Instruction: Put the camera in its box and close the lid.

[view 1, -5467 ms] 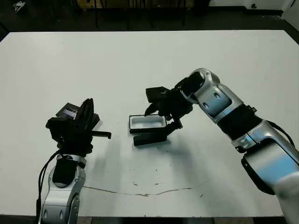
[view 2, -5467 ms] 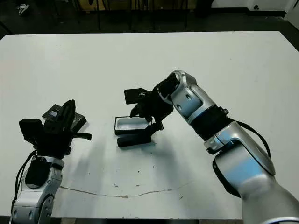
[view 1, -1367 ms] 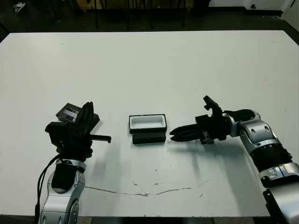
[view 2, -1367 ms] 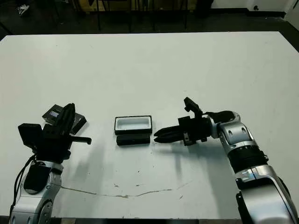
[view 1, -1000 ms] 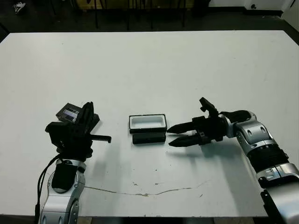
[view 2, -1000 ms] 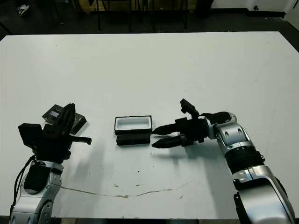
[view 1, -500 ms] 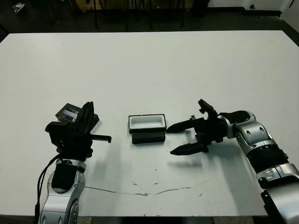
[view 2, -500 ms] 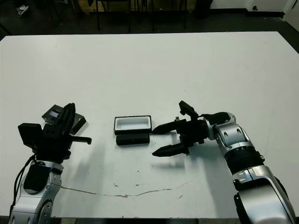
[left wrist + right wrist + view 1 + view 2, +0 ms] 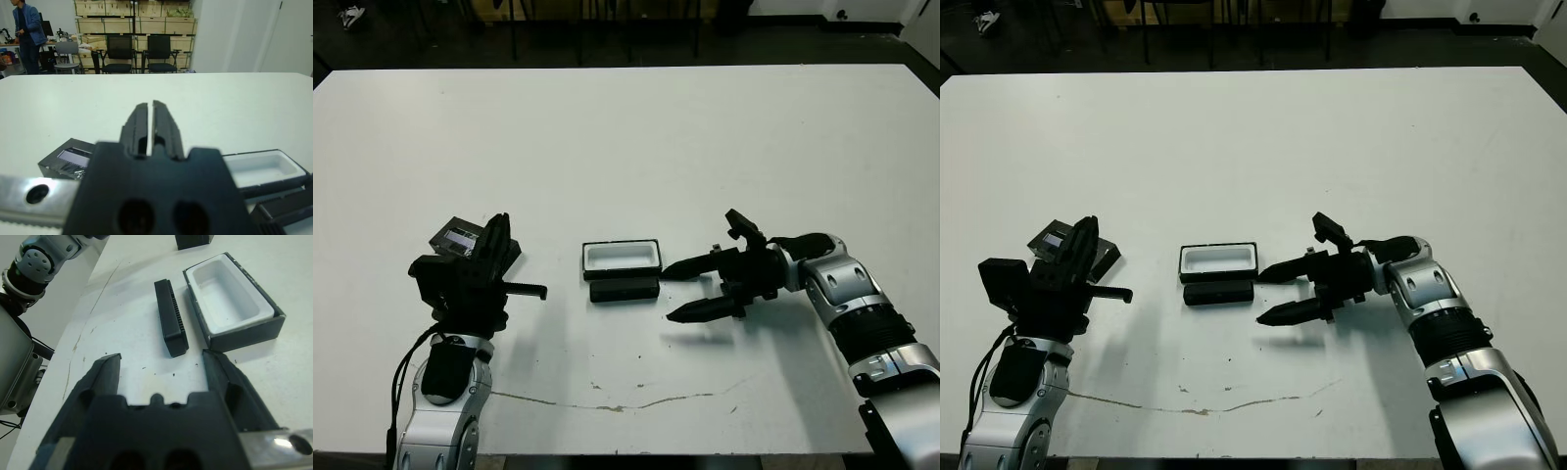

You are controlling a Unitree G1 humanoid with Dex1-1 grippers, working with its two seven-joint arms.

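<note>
The box [image 9: 623, 257], a black tray with a white hollow, lies open near the table's middle. The camera [image 9: 624, 290], a slim black bar, lies flat on the table along the box's near side, outside it. My right gripper [image 9: 671, 292] is open wide just to the right of the camera's end, fingers pointing at it, touching nothing. The right wrist view shows the camera [image 9: 171, 318] and box [image 9: 230, 293] side by side ahead of that gripper [image 9: 161, 361]. The lid [image 9: 458, 237] lies far left, partly hidden behind my shut, empty left gripper [image 9: 149, 122].
A thin brown crack line [image 9: 607, 403] runs across the table [image 9: 626, 137] near its front edge. Beyond the far edge, the left wrist view shows chairs [image 9: 120, 51], stacked crates and a standing person [image 9: 27, 27].
The right gripper left the box, pulled back right, then came in low and opened from shut to wide. The camera now lies straight along the box. The left arm has stayed put.
</note>
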